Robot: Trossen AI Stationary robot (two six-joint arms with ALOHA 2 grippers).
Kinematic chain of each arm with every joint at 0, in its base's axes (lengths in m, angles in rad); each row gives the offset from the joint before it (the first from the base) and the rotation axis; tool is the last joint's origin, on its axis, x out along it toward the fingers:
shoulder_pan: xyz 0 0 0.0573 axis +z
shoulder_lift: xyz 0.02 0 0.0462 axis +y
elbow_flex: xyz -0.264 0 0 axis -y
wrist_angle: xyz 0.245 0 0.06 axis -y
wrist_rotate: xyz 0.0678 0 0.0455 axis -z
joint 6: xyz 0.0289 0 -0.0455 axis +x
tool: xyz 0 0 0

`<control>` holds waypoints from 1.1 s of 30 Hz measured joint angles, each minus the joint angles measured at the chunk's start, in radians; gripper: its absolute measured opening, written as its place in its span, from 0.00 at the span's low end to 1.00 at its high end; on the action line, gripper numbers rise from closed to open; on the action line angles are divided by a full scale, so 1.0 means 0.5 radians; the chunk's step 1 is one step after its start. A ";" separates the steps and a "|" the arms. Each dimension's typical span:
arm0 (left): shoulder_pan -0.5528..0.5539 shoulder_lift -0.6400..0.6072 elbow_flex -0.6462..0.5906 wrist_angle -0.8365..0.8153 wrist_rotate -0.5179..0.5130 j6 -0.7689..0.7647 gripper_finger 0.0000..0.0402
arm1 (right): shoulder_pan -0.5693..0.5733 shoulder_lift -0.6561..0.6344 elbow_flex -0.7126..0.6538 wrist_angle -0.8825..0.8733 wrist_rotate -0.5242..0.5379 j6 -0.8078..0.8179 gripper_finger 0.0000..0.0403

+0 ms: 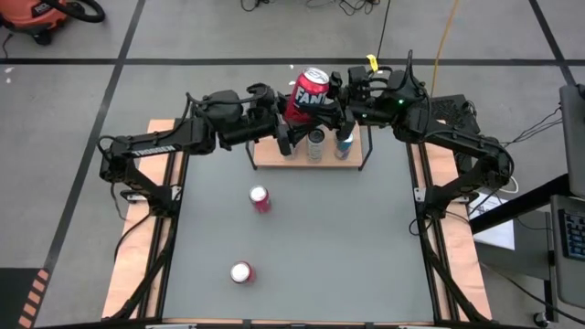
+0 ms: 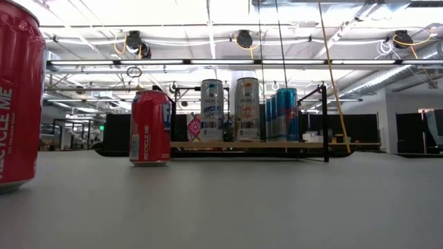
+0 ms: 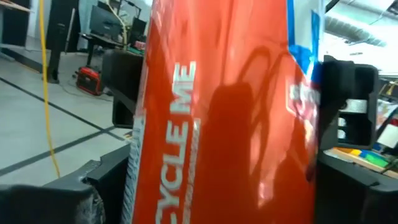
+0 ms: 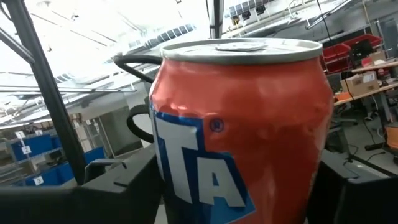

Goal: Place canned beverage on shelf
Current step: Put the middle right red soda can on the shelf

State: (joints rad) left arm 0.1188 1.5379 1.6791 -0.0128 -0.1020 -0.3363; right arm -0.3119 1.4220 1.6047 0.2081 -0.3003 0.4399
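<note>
I am holding a red can (image 1: 309, 91) above the shelf (image 1: 274, 153), right tool pinching it, left tool (image 1: 294, 117) opening. At least four cans (image 2: 239, 109) are standing on the shelf.

— What kind of place is this?
— A robotics lab in an open industrial hall: exposed ceiling ducts (image 2: 242, 38), strip lights and black floor tape lines (image 1: 228, 60).
— Anything else?
— Blue storage bins (image 4: 28, 146), workbenches far off, an orange shop vacuum (image 1: 41, 16) far left.
</note>
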 joint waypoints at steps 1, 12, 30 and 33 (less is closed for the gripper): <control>0.000 0.000 0.000 0.000 0.011 -0.014 0.92 | -0.001 -0.003 0.000 0.004 0.000 0.008 0.64; -0.003 -0.166 0.000 -0.367 0.057 -0.099 0.99 | -0.058 -0.071 0.000 -0.026 0.005 0.010 0.64; 0.091 -0.333 0.000 -0.714 0.280 -0.102 0.99 | 0.072 -0.065 0.001 -0.967 -0.291 -0.209 0.64; 0.138 -0.284 0.000 -0.735 0.449 -0.139 0.99 | 0.117 -0.066 0.002 -0.968 -0.289 -0.210 0.64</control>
State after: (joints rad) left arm 0.1877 1.3961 1.6791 -0.3802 0.1225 -0.4058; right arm -0.2531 1.3888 1.6054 -0.2761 -0.4449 0.3351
